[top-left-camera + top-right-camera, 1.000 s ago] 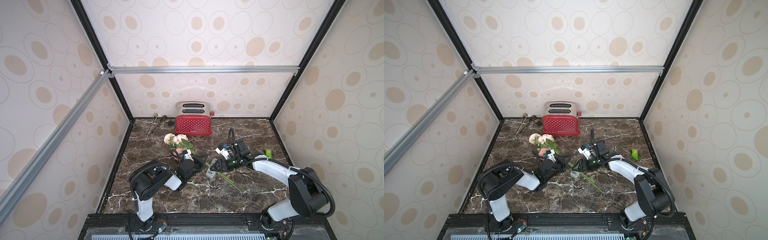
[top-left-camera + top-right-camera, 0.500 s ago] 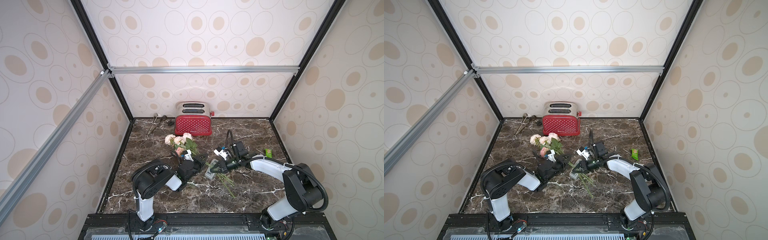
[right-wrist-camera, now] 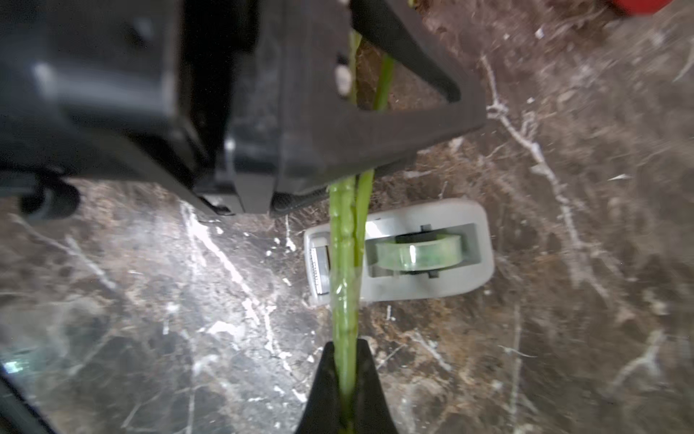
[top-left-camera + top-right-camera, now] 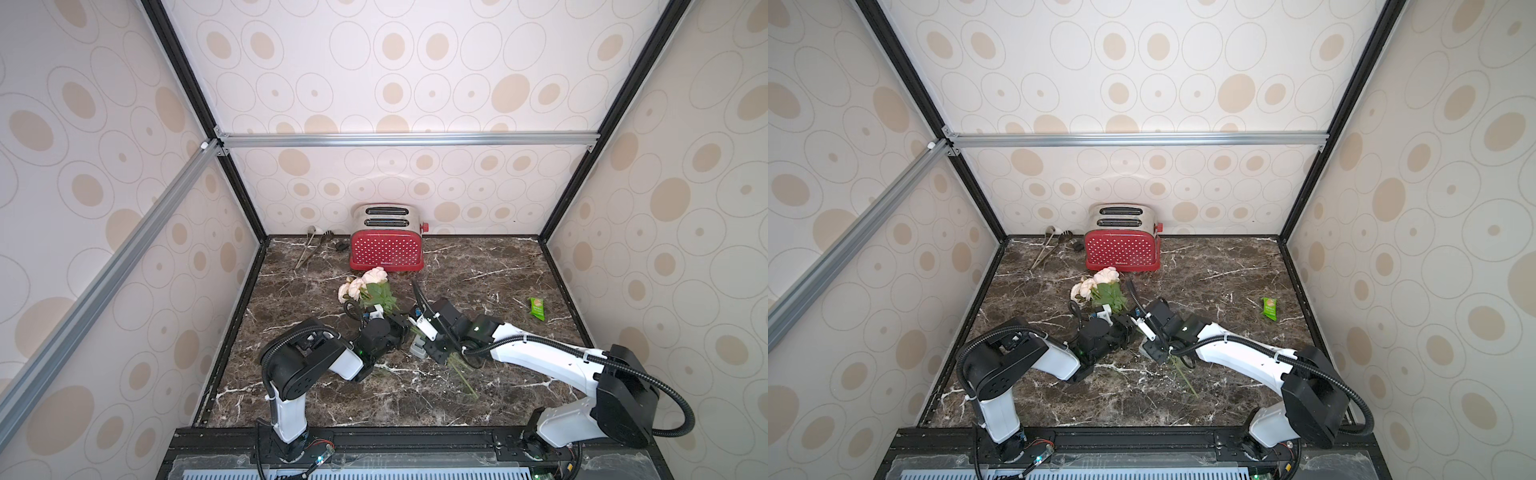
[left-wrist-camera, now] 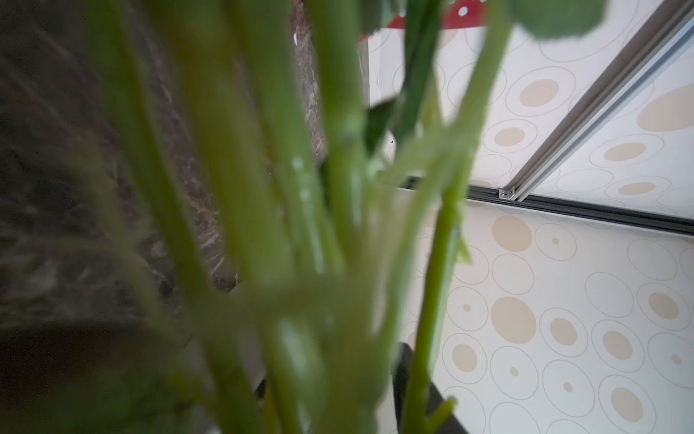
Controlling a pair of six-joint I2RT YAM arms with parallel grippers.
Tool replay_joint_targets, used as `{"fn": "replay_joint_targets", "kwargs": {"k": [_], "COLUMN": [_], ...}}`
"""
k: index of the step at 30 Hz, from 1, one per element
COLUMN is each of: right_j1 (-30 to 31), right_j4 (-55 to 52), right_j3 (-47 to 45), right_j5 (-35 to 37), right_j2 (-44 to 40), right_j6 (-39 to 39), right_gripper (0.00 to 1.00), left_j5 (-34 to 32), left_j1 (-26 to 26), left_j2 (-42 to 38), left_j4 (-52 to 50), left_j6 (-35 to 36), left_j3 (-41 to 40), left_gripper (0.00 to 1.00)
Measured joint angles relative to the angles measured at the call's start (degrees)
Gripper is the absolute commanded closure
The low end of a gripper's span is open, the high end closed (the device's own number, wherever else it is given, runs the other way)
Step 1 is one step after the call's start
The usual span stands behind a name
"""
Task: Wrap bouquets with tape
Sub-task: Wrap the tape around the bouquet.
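Right jaws: squeezed tight on the green stems of the flowers (image 3: pixel 343 233), right at the tips of the right gripper (image 3: pixel 346 379). Left jaws, on the left gripper (image 4: pixel 398 326): cannot tell if open or closed, too much hidden.

Only from the right wrist: a close look at the stems coming out from under the black left gripper and crossing over the cutting end of the tape holder (image 3: pixel 450 274), with a bit of clear tape shining on them.

From the left wrist: just big blurry green stems, some dark table and the spotty wall.

In both top views: the whole bunch, with pink and white blooms (image 4: pixel 365 286) (image 4: pixel 1100 286) close to the red toaster (image 4: pixel 386 251) and thin stem ends poking out toward the front past the right gripper. Tape holder there only a small grey bit (image 4: pixel 417 347) on the table (image 4: pixel 478 266) between the two grippers. Well off to the right, a green packet (image 4: pixel 537 308).
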Motion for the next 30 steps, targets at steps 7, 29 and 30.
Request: {"fn": "replay_joint_targets", "kwargs": {"k": [7,29,30], "right_j1": [7.15,-23.06,-23.26], "right_j4": [3.82,6.95,7.06], "right_j3": [-2.43,-4.81,-5.18], "right_j5": [18.91,-56.52,-58.12], "right_j2": [1.86,1.92,2.49], "right_j6": [-7.41,22.91,23.39], "right_gripper": [0.78,0.47,0.51], "left_j5": [1.40,-1.33,-1.36], "left_j1": [0.28,0.52,0.52], "left_j2": [-0.90,-0.81,-0.72], "left_j4": [-3.58,5.29,5.86], "left_j6": [-1.60,7.67,7.89], "left_j3": [1.57,-0.83,-0.92], "left_gripper": [1.00,1.00,1.00]}}
